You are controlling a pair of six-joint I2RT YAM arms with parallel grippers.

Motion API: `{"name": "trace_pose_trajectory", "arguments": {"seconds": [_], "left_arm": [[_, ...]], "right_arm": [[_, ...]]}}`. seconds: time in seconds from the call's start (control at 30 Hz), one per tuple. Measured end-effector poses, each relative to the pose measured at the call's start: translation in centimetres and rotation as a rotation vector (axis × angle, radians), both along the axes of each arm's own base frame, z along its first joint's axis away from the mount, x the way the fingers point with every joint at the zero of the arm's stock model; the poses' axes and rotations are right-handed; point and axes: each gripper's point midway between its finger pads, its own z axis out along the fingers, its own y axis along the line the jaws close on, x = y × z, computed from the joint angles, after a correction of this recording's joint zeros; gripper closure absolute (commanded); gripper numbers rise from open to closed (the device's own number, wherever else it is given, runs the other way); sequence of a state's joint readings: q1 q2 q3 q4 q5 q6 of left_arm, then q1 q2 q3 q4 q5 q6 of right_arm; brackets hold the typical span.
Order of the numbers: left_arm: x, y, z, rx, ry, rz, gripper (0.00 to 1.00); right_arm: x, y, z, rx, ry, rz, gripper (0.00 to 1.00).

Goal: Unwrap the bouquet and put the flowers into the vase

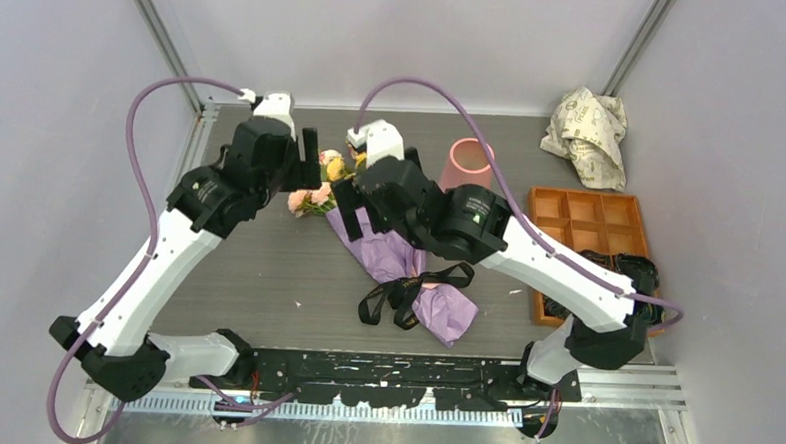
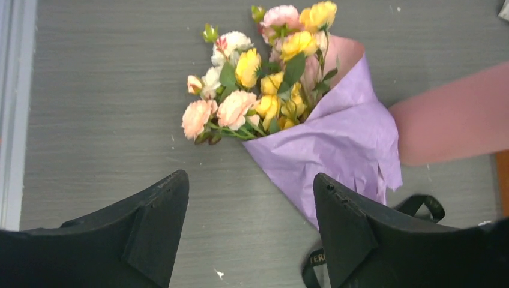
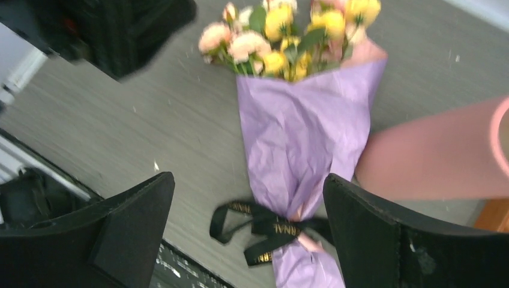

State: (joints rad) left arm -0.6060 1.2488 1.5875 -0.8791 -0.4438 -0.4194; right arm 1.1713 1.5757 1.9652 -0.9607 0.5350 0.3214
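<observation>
Looks barely begun. Shows the bouquet (image 1: 387,257) lying whole on the table at the centre of the top view, lilac paper closed round the stems and a black ribbon (image 3: 264,225) knotted near the narrow end, low in the right wrist view. Shows the flowers (image 2: 258,78) crowding out of the cone's mouth in the upper middle of the left wrist view, none drawn free. Puts the vase (image 1: 469,163) upright just right of the blooms, upper centre, no stem showing in it. Leaves everything to do: loosening the knot, opening the paper, moving the stems across. Finds the left gripper (image 2: 251,180) and right gripper (image 3: 249,179) hovering over the wrap, jaws spread wide, pinching nothing. Reads gold letters "RNAL" on the ribbon, the rest folded away; fails to make out the print on the crumpled white paper (image 1: 586,133) at upper right
</observation>
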Motion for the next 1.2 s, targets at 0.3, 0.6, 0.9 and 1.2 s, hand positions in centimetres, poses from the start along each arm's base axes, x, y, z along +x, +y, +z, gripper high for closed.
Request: {"name": "trace_pose_trajectory", "arguments": {"seconds": [0.3, 0.6, 0.9, 1.2], "left_arm": [[-1.1, -2.3, -7.0, -0.085, 0.104, -0.077, 0.28], [-2.1, -4.7, -18.0, -0.123, 0.294, -0.127, 0.28], [0.7, -10.9, -21.7, -0.308, 0.349, -0.22, 0.39], [0.5, -13.1, -30.3, -0.292, 0.562, -0.16, 0.67]], "right_arm": [[-4.2, -5.3, -10.3, -0.094, 0.167, -0.048, 0.03], [-5.8, -8.2, -22.6, -0.262, 0.312, -0.156, 0.07], [-5.2, -9.5, -23.6, -0.232, 0.28, -0.236, 0.08], [-4.5, -11.5, -19.2, -0.07, 0.184, -0.309, 0.08]]}}
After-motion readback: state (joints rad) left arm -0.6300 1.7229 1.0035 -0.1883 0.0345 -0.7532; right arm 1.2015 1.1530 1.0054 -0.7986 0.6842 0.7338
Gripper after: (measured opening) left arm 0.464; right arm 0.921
